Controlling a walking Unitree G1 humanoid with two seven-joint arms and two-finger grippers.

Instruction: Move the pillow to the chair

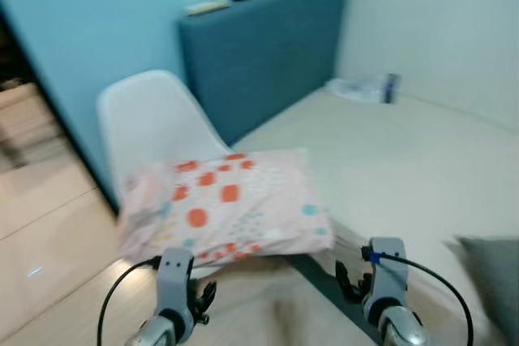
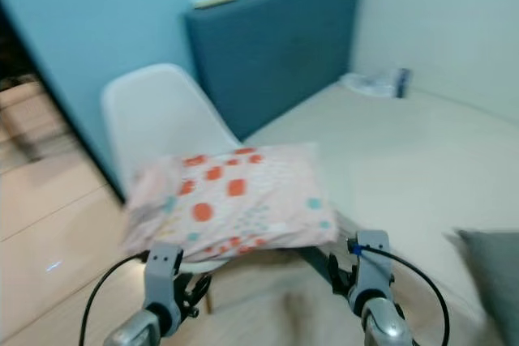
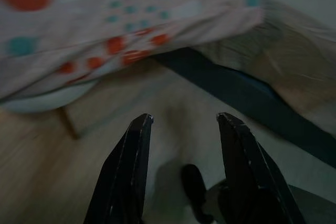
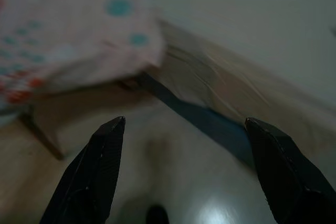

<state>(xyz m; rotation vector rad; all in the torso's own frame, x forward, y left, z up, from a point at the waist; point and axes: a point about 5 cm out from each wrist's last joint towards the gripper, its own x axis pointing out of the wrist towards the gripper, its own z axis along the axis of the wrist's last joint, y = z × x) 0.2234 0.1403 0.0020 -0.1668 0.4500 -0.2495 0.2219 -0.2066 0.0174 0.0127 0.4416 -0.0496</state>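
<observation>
Pillow: the spotted pillow [image 1: 227, 204] lies on the seat of the white chair [image 1: 150, 123], its far corner overhanging toward the bed [image 1: 389, 160]; nothing grips it.
Chair: it stands just beside the bed's near edge, its back toward the blue wall [image 1: 105, 14].
Left gripper: the left gripper [image 3: 181, 129] hangs below the pillow's front edge, fingers parted and empty, wooden floor [image 3: 37, 171] between them.
Right gripper: the right gripper [image 4: 184, 129] is below the pillow's bed-side corner, fingers spread wide with nothing in them.
Step in hand: I judge the placing done and the release made (the pillow rests on the chair with both grippers off it), so I am at the check-and-retreat stage.
Next move: I would keep both arms low and away from the pillow, making sure no finger catches its edge.
Risk: the overhang toward the bed looks modest, but a nudge could tip the pillow off the seat.
Picture quality: the head views are blurred, so fine contact at the seat edge is hard to tell.
</observation>
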